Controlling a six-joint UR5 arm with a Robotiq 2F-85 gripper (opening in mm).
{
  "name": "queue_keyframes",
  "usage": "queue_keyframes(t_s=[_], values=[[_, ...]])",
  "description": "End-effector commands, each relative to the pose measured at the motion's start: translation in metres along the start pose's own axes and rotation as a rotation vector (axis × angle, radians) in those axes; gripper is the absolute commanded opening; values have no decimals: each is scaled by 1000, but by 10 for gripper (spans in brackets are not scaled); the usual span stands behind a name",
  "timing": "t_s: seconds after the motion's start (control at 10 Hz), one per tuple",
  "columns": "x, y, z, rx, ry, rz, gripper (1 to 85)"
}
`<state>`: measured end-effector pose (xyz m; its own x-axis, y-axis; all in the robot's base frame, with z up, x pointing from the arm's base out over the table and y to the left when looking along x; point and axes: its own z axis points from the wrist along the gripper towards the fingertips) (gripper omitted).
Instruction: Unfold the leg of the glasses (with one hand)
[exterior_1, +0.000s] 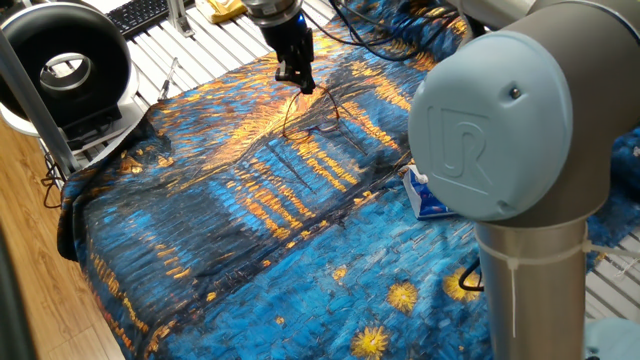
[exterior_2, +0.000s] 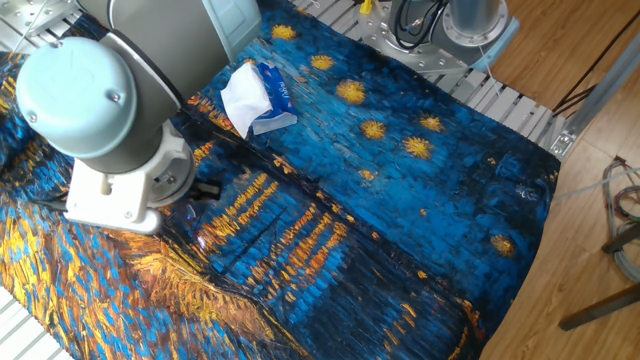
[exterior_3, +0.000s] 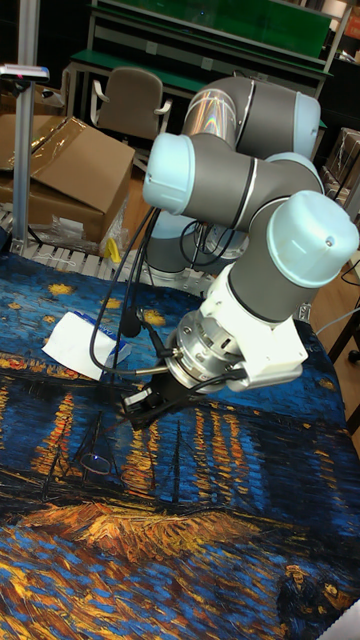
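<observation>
The glasses (exterior_1: 318, 118) are thin dark wire spectacles hanging from my gripper over the blue and orange painted cloth (exterior_1: 230, 230) near its far edge. My gripper (exterior_1: 303, 86) stands over their middle, fingers closed on a slim temple arm that slants down from the tips. In the tall fixed view the gripper (exterior_3: 133, 412) points left, and the glasses (exterior_3: 95, 455) hang just below and left of it with one lens over the cloth. The arm's wrist hides nearly all of the glasses in the other fixed view.
A blue-and-white tissue pack (exterior_1: 428, 198) (exterior_2: 256, 95) (exterior_3: 84, 346) lies on the cloth to the right of the glasses. A black ring-shaped device (exterior_1: 66, 62) and a keyboard (exterior_1: 140, 12) sit beyond the far left edge. Black cables (exterior_1: 385, 40) trail behind the gripper.
</observation>
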<state>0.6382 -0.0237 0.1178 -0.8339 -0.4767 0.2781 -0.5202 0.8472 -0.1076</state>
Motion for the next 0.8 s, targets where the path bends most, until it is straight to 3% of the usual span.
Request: queue_keyframes(t_s=[0.0,0.3,0.4,0.7], values=[[-9,6,0,-25,-31,1,223],[-12,11,-1,-39,-37,12,250],[-11,17,-2,-58,-29,25,270],[-3,14,-5,-56,-3,21,333]])
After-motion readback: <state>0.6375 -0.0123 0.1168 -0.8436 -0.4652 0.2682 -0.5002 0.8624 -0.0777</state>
